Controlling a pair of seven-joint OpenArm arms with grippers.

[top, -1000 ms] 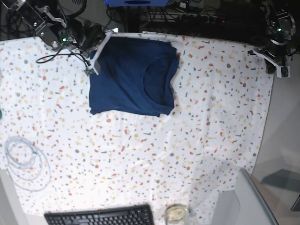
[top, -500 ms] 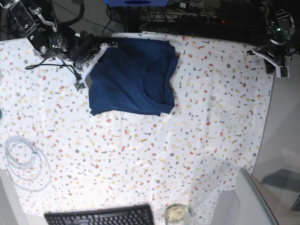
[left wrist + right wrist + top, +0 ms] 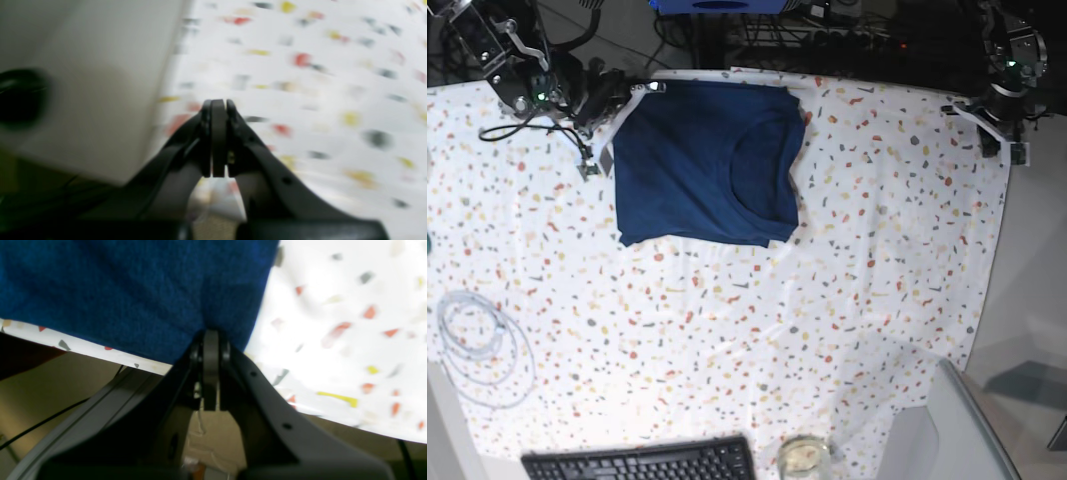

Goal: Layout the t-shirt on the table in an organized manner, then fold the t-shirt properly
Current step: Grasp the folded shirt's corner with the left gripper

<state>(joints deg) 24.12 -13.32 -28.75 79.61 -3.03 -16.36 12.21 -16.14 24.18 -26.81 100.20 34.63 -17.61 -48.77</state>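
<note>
The navy t-shirt (image 3: pixel 702 165) lies folded into a rough rectangle at the back of the speckled table (image 3: pixel 847 300). My right gripper (image 3: pixel 624 102) sits at the shirt's back-left corner. In the right wrist view that gripper (image 3: pixel 211 336) is shut, pinching the corner of the t-shirt (image 3: pixel 133 290), and creases run into the fingertips. My left gripper (image 3: pixel 989 130) hovers at the table's far right edge. Seen from the left wrist, it (image 3: pixel 218 106) is shut with nothing in it, over the table (image 3: pixel 300 83).
A black keyboard (image 3: pixel 642 462) and a glass jar (image 3: pixel 803 456) sit at the front edge. At the front left lies a coiled white cable (image 3: pixel 477 345). A grey surface (image 3: pixel 972 430) borders the front right corner. A black cable (image 3: pixel 512 128) trails near my right arm.
My right gripper has drawn left and back, pulling the shirt's back-left corner outward so the left edge runs straighter. The left gripper has shifted slightly inward.
</note>
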